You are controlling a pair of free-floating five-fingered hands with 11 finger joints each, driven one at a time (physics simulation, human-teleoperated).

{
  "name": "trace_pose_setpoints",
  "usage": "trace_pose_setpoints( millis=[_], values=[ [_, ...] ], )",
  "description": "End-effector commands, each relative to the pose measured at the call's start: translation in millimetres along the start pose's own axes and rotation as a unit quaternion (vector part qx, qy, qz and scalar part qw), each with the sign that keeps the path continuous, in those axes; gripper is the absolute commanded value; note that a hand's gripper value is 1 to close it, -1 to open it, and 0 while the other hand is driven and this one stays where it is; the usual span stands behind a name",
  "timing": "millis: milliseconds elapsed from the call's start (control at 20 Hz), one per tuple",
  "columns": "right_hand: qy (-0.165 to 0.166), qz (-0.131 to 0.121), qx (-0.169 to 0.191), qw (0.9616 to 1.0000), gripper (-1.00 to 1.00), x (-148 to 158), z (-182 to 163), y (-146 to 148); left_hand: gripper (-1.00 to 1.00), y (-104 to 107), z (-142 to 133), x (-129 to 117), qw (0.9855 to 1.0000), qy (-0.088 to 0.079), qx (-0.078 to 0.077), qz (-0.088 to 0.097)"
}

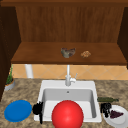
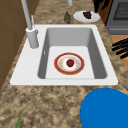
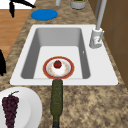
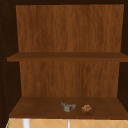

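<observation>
My left hand (image 1: 37, 109) hangs by the sink's (image 1: 46, 84) front left corner, beside a blue plate (image 1: 18, 110), fingers straight and pointing forward; its straight fingers (image 2: 120, 47) reach in from the right edge of the left side view. My right hand (image 1: 106, 108) hovers at the near edge of a white plate (image 1: 118, 121) holding dark grapes (image 1: 116, 114), fingers relaxed, holding nothing. In the basin a red-rimmed plate (image 2: 58, 62) carries a small red fruit (image 2: 70, 62). A big red ball (image 1: 67, 115) covers the basin's front in the front view.
A dark green bottle (image 1: 107, 99) lies on the counter right of the sink, behind the grape plate. The faucet (image 1: 68, 76) stands at the back rim. A potted plant (image 1: 9, 80) sits far left. A grey lump (image 1: 68, 52) and a brown lump (image 1: 85, 54) rest on the shelf above.
</observation>
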Motion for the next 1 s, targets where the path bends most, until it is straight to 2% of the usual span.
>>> trace_pose_setpoints(
  millis=[0, 150, 200, 250, 300, 350, 450, 750, 950],
  values=[
    [0.0, 0.0, 0.0, 1.0, 0.0, 0, 0, 0, -1.0, -7, 5, 24, 0.9997, -0.01, -0.015, -0.015],
    [0.0, 0.0, 0.0, 1.0, 0.0, 0, 0, 0, -1.0, -11, 7, 36, 0.9999, -0.01, -0.009, 0.001],
    [0.0, 0.0, 0.0, 1.0, 0.0, 0, 0, 0, -1.0, -13, 3, 33, 0.9999, -0.012, -0.009, 0.001],
    [0.0, 0.0, 0.0, 1.0, 0.0, 0, 0, 0, -1.0, -12, 0, 35, 0.9997, -0.017, -0.018, -0.002],
    [0.0, 0.0, 0.0, 1.0, 0.0, 0, 0, 0, -1.0, -10, 4, 30, 1.0, 0.001, -0.004, -0.001],
    [0.0, 0.0, 0.0, 1.0, 0.0, 0, 0, 0, -1.0, -10, 5, 31, 1.0, 0.0, 0.0, 0.0],
    [0.0, 0.0, 0.0, 1.0, 0.0, 0, 0, 0, -1.0, -10, 5, 31, 1.0, 0.0, -0.001, 0.0],
    [0.0, 0.0, 0.0, 1.0, 0.0, 0, 0, 0, -1.0, -4, 0, 7, 1.0, 0.0, -0.001, 0.0],
    [0.0, 0.0, 0.0, 1.0, 0.0, 0, 0, 0, -1.0, -6, 1, 10, 1.0, 0.0, -0.001, -0.001]
  ],
)
